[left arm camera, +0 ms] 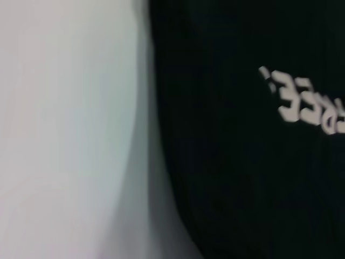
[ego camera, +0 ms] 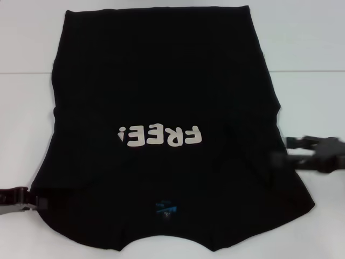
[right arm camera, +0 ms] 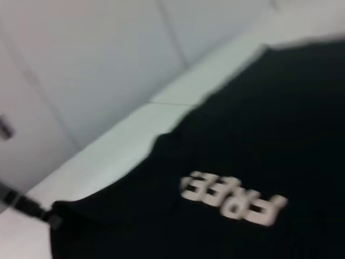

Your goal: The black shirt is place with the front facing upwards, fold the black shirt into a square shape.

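— Where is the black shirt lying?

— Spread flat on the white table, front up, collar end nearest the robot and hem at the far side. The cloth is matte and soft-looking, with faint creases running from the neckline toward the right sleeve. White block "FREE!" lettering sits across the chest (upside down from the head camera), and a small blue neck label shows inside the curved collar.

— What shape is it in?

— A broad trapezoid, narrower at the hem, flaring out at both short sleeves. Nothing is folded over.

— And the 2 grippers?

— The left gripper is low at the left sleeve's outer edge, touching or just beside the cloth. Its jaws are clenched. The right gripper is at the right sleeve's edge, blurred, and its jaws are open.

— Anything from the wrist cameras?

— The left wrist view shows the shirt's smooth curved edge against the bare tabletop. The right wrist view shows the lettering and a seam in the table surface.
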Tool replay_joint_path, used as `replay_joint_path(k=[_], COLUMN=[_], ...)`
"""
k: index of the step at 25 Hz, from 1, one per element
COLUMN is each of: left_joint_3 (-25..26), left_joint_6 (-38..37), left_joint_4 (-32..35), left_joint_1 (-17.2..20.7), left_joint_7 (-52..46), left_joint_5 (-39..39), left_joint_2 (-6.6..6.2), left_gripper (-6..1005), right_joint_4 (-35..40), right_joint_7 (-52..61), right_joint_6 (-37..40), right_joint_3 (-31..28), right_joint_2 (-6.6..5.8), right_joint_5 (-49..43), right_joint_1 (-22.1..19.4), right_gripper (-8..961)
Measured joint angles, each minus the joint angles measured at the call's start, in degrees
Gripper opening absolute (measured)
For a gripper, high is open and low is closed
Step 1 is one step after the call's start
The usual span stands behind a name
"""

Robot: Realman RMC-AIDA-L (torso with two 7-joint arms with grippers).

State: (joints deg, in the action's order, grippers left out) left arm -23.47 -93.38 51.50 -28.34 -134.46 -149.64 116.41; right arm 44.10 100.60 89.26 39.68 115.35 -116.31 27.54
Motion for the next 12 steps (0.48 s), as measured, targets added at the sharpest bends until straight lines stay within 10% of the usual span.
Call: replay_joint_path(k=[6,12], left_joint_3=[1.6,2.0], left_joint_6=[-0.6,-1.4], left_joint_4=[0.1,0.1], left_joint_1=[0.5,0.6], left_joint_7=[4.9,8.0], left_joint_5=[3.3,5.1], left_joint_2=[0.04,0.13], left_gripper=[32,32], right_joint_4=[4.1,6.4], right_joint_7=[37.0,47.7], right_joint_6=[2.9,10.2], right_joint_3=[-0.2,-3.0], right_joint_2=[-7.69,-8.17], right_joint_5=[-13.0,-29.2], right_joint_1=[5.7,11.2], right_gripper=[945,945])
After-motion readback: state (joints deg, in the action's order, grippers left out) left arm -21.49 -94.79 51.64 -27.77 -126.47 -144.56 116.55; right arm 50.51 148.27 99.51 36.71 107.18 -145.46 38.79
